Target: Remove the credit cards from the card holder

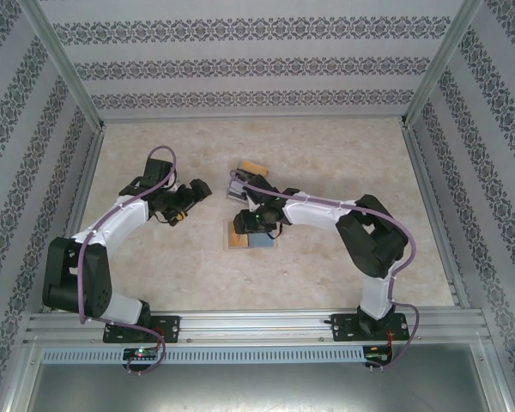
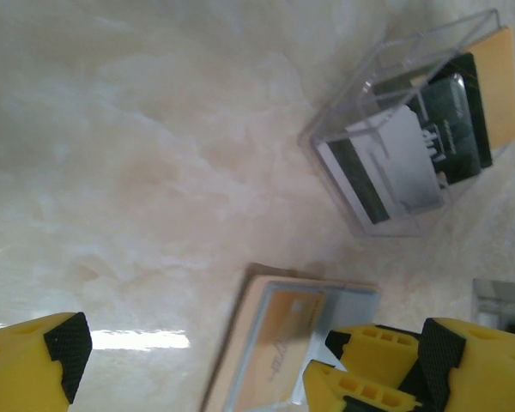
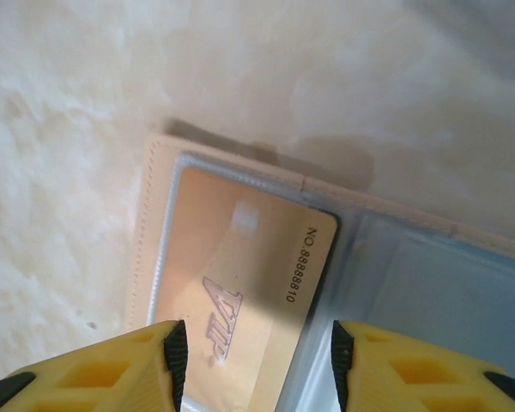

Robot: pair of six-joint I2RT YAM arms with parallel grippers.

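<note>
Gleaming marbled tabletop [image 1: 326,163], patterned walls [image 1: 240,64]

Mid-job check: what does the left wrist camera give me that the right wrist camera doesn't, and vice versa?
Left wrist adds: the clear plastic case with cards inside it, set apart from the tan card wallet. Right wrist adds: the VIP card close up, number readable, with the right gripper open over it. Both share: the wallet's clear sleeve holding that card, on the marbled table.
</note>
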